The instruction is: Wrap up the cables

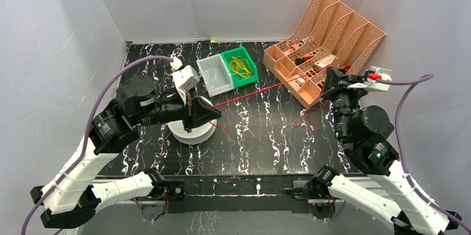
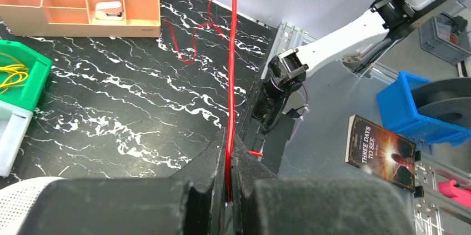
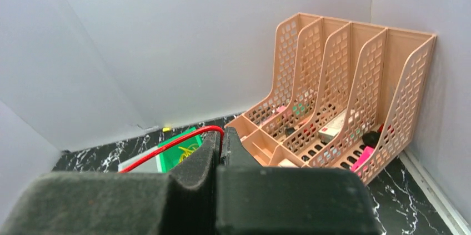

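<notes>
Red wire [image 1: 252,93] drawn taut above the table [image 1: 261,146].
The left pincer [image 1: 215,114], over a white spool [image 1: 191,133], is clamped on one end of the taut span. The right pincer [image 1: 330,75], just beside the rack [image 1: 333,29], is clamped on the other end. Slack loops of the wire lie on the table near the rack, below the right pincer.

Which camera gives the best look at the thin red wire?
The top external view: the red wire runs straight from left gripper to right gripper. Left wrist shows one stretch; right wrist, a short curve.
</notes>
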